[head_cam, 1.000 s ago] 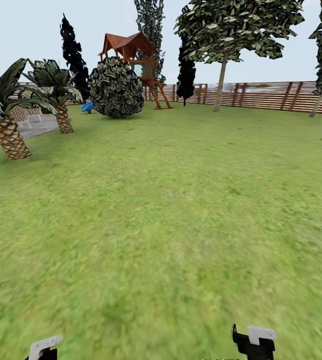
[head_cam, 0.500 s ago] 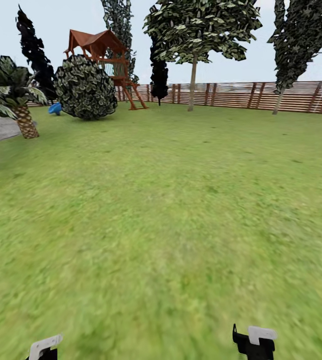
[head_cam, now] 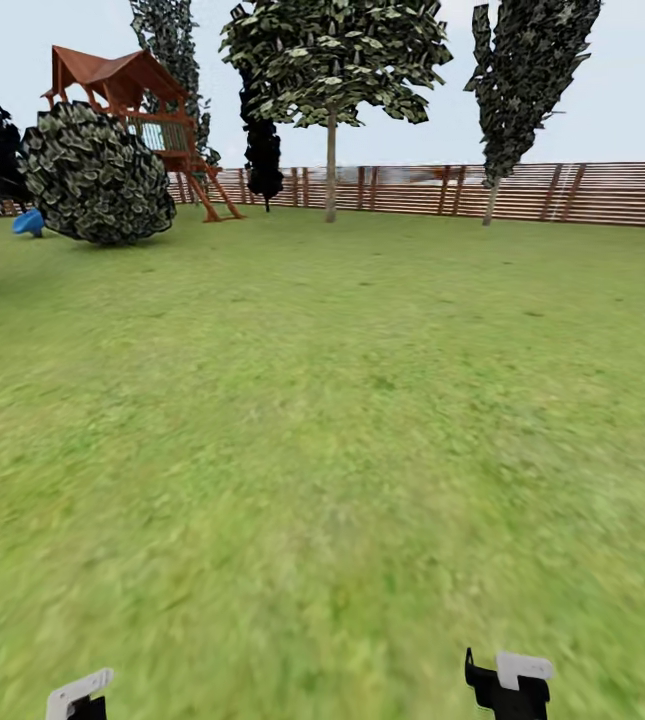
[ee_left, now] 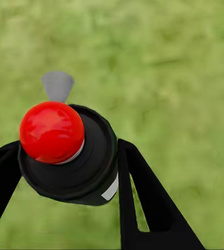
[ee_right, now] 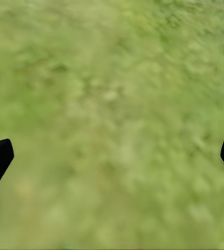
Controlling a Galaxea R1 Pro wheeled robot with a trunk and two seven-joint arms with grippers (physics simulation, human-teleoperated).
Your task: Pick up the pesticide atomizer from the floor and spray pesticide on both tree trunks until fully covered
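The left gripper [ee_left: 65, 172] is clamped round the pesticide atomizer [ee_left: 67, 153], its red knob facing the wrist camera and its body hidden below. The right gripper [ee_right: 112, 156] hangs spread wide over blurred lawn [head_cam: 342, 420], only fingertips showing. Far off by the fence [head_cam: 582, 192] stand two trees [head_cam: 330, 170], crowns cut off

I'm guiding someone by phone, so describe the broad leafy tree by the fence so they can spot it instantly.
Start at the brown slatted fence across the far end of the lawn. Right of the wooden playhouse stands the tree, with one thin, pale, straight trunk. Unlike the narrow dark trees beside it, its grey-green crown spreads wide.
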